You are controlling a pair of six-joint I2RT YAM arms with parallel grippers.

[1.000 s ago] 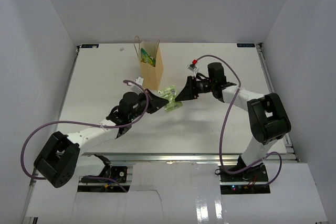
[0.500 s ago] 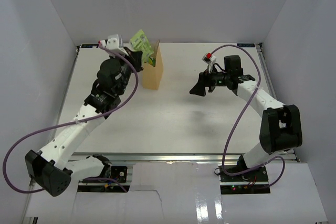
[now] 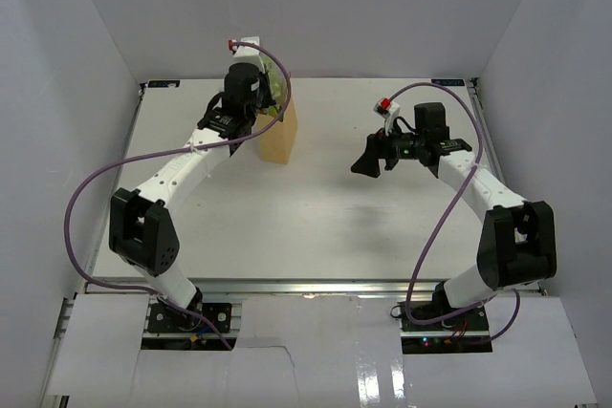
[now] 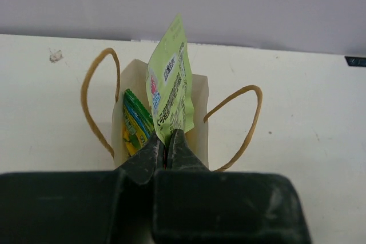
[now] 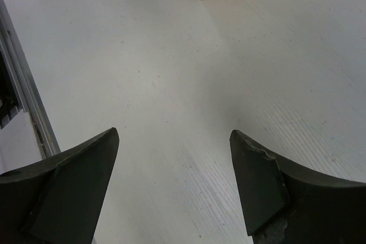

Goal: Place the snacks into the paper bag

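Our left arm [image 3: 182, 174] stretched far forward, left gripper [image 4: 166, 141] pinched tight on light-green packet [image 4: 170, 84]. Our right arm [image 3: 478, 188] bent, right gripper [image 5: 173, 135] pointing left, jaws wide apart, holding nothing.

Handles [image 4: 253, 119] stand at both sides of the paper bag [image 4: 198, 107] mouth, and a green-yellow packet [image 4: 135, 125] fills one side. Right of the bag the counter [image 3: 316, 207] is open.

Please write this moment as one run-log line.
left gripper: shut on light-green packet, over paper bag | right gripper: open, empty
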